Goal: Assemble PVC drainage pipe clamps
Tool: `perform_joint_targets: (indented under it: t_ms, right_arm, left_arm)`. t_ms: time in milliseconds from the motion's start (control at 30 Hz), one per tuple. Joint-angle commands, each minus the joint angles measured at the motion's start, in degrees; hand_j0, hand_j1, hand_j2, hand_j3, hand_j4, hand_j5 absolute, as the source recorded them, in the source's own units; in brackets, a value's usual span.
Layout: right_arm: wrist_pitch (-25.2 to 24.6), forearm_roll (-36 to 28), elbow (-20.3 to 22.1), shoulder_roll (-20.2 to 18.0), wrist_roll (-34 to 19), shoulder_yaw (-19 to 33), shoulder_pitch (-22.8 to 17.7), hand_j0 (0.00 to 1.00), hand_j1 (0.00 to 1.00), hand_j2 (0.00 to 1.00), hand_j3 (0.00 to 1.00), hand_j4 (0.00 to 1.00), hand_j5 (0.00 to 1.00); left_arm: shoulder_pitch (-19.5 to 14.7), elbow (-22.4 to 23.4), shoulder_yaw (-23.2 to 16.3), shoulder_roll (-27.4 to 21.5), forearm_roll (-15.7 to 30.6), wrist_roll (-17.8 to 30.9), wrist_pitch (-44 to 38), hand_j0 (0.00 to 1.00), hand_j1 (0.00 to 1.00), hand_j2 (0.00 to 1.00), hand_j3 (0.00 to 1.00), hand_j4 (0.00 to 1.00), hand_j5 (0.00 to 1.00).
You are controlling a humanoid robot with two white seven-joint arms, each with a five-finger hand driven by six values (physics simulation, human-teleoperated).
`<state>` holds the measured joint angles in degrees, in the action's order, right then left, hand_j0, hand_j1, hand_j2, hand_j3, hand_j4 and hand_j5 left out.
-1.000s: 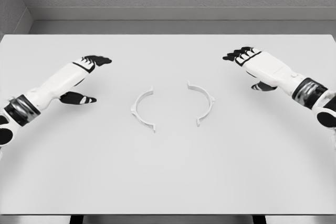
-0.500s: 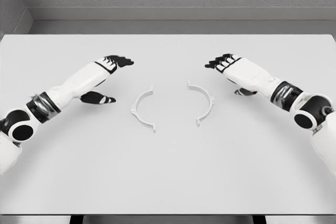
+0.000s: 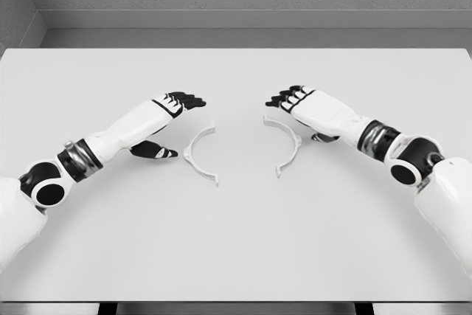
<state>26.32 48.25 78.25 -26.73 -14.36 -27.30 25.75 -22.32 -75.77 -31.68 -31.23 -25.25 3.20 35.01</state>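
Scanning from the left edge of the table point(image 3: 236, 256), I find my left hand point(image 3: 166, 119) hovering just left of the left clamp half point(image 3: 198, 154), fingers extended, thumb dropped below, holding nothing. That half lies flat near the table's middle, its open side facing right. Right of it, across a clear gap, lies the right clamp half point(image 3: 286, 144), open side facing left, so the two arcs mirror each other without touching. Further right, my right hand point(image 3: 304, 108) sits over the upper end of that half, fingers likewise spread and empty; whether it touches the part I cannot tell.

Assessment: both halves look thin, rigid and very light, likely to skid on the smooth table if nudged. Lying flat, they offer little height to pinch. I judge the best hold to be across the middle of each arc, thumb outside and fingers inside, keeping the small end tabs free for mating. Excess squeeze could flex or flick them away.
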Motion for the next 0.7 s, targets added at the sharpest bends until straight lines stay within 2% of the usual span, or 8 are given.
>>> perform_joint_targets:
  t_ms: [0,167,233,667]
  right_arm:
    - [-0.22,-0.26,0.23,0.1,-0.06,-0.47,0.0,1.0,1.0,1.0,1.0,1.0,1.0]
    - [-0.83,-0.26,1.37,0.18,-0.15,-0.47,0.0,1.0,1.0,1.0,1.0,1.0,1.0]
    - [-1.89,-0.26,3.22,0.1,-0.15,-0.56,-0.18,1.0,1.0,1.0,1.0,1.0,1.0]
    - [-1.98,-0.26,3.31,0.1,-0.94,-1.35,-0.44,1.0,1.0,1.0,1.0,1.0,1.0]
  left_arm:
    - [0.0,0.01,-0.05,0.03,0.29,-0.03,-0.01,1.0,1.0,1.0,1.0,1.0,1.0]
    - [0.09,0.62,-0.05,0.47,0.37,-0.03,-0.01,1.0,1.0,1.0,1.0,1.0,1.0]
    - [0.09,1.5,-0.05,0.65,0.29,-0.03,-0.01,1.0,1.0,1.0,1.0,1.0,1.0]
    - [-0.26,2.91,-0.05,2.84,0.38,-0.03,-0.01,1.0,1.0,1.0,1.0,1.0,1.0]
